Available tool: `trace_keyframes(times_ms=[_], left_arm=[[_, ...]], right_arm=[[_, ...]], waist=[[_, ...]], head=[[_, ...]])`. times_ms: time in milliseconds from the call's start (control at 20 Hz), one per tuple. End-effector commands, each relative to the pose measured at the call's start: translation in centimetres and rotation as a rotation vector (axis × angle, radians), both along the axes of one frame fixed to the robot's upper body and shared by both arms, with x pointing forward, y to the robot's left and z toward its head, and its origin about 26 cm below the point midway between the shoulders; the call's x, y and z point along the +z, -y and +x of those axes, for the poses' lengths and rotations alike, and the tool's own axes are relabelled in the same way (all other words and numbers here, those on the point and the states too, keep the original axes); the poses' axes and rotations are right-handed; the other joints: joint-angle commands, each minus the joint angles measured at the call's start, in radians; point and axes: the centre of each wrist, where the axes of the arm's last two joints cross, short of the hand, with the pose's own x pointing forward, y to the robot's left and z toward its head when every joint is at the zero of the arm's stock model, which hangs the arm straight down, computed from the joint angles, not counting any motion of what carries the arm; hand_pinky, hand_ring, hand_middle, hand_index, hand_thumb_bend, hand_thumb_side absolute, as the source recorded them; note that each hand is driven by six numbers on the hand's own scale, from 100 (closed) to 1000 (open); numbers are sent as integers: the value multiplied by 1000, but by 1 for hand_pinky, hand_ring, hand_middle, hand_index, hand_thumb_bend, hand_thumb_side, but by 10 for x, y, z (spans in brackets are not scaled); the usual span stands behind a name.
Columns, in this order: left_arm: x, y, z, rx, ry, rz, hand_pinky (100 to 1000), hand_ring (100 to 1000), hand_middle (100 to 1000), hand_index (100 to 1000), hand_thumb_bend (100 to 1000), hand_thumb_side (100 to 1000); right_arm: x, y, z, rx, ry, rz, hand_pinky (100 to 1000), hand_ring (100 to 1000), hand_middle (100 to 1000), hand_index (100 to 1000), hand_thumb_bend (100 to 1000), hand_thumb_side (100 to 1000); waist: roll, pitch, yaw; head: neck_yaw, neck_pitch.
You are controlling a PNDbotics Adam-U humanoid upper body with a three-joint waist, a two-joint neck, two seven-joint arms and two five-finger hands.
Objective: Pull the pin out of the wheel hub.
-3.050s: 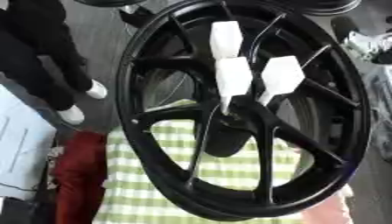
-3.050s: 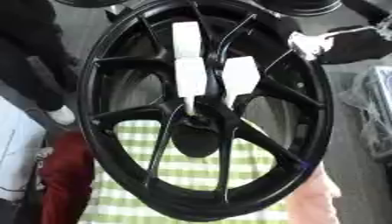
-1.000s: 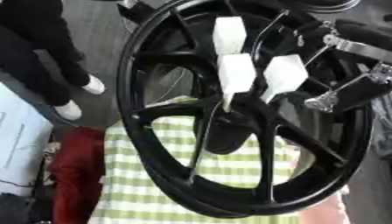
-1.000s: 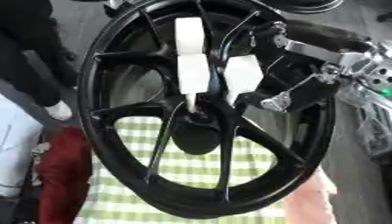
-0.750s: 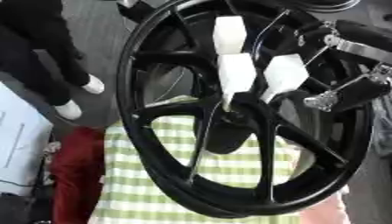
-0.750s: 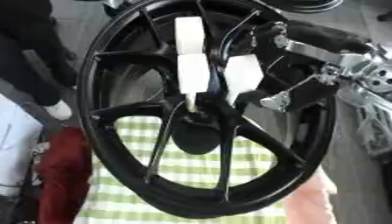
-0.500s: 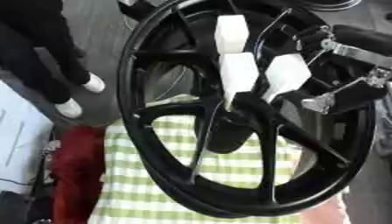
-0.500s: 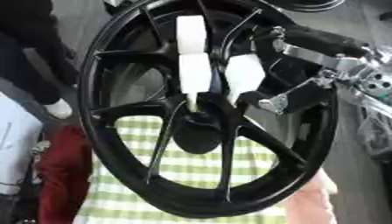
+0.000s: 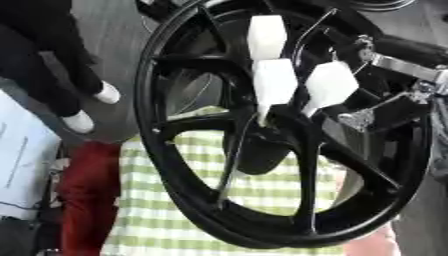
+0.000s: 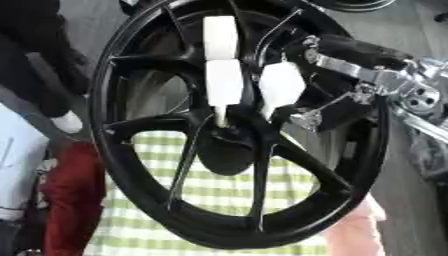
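Observation:
A black spoked wheel hub (image 9: 166, 165) stands upright on a green-and-white checked cloth (image 9: 157, 220). Three white blocky pins sit near its centre: one high (image 9: 266, 30), one in the middle (image 9: 273, 82) and one to the right (image 9: 331, 84). The two lower pins taper down to thin stems that enter the dark central boss (image 10: 226, 150). My right hand (image 9: 389, 107) reaches in from the right in front of the spokes. It is open, and a silver fingertip (image 9: 354, 120) lies just below and right of the right pin, not closed on it. My left hand is out of sight.
A person's black-trousered legs and white shoes (image 9: 79, 120) stand at the left on the grey floor. A red cloth (image 9: 87, 185) and a white sheet (image 9: 17, 165) lie at lower left. A pink surface (image 10: 354, 235) shows at lower right.
My right arm, at the upper right edge of view three seconds ago, has come in from the right. Over the last second its hand has edged left towards the right pin. The pins have not moved.

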Motion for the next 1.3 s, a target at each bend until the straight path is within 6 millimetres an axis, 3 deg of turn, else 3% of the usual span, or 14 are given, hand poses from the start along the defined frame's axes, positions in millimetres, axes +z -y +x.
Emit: trace_keyframes(times_ms=[50, 250, 400, 700, 1000, 1300], left_arm=[[8, -3, 0, -3, 22, 28, 619, 748, 807, 735, 256, 835], [8, -3, 0, -6, 21, 27, 620, 749, 808, 736, 259, 835], [8, -3, -1, -8, 21, 27, 620, 749, 808, 736, 260, 835], [7, -3, -1, -11, 19, 26, 620, 750, 809, 736, 261, 836], [6, -3, -1, -12, 15, 26, 620, 750, 809, 735, 261, 840], [6, -3, -1, -11, 14, 26, 620, 751, 810, 735, 261, 842]], right_arm=[[12, 2, -1, 12, 23, -8, 866, 760, 660, 781, 205, 100], [15, 3, -1, 24, 33, -17, 886, 781, 688, 800, 385, 103], [16, 4, -1, 33, 45, -35, 894, 785, 693, 802, 427, 154], [15, 5, -1, 25, 38, -28, 897, 783, 689, 803, 417, 137], [18, 4, 0, 13, 7, 34, 885, 770, 669, 792, 289, 100], [20, 4, 0, -5, -32, 76, 876, 763, 659, 790, 227, 100]], waist=[[6, -16, -3], [6, -18, -6], [6, -19, -6], [5, -19, -6], [4, -19, -8], [1, -18, -9]], head=[[-2, -12], [0, -16], [1, -18], [1, -15], [2, -14], [5, -16]])
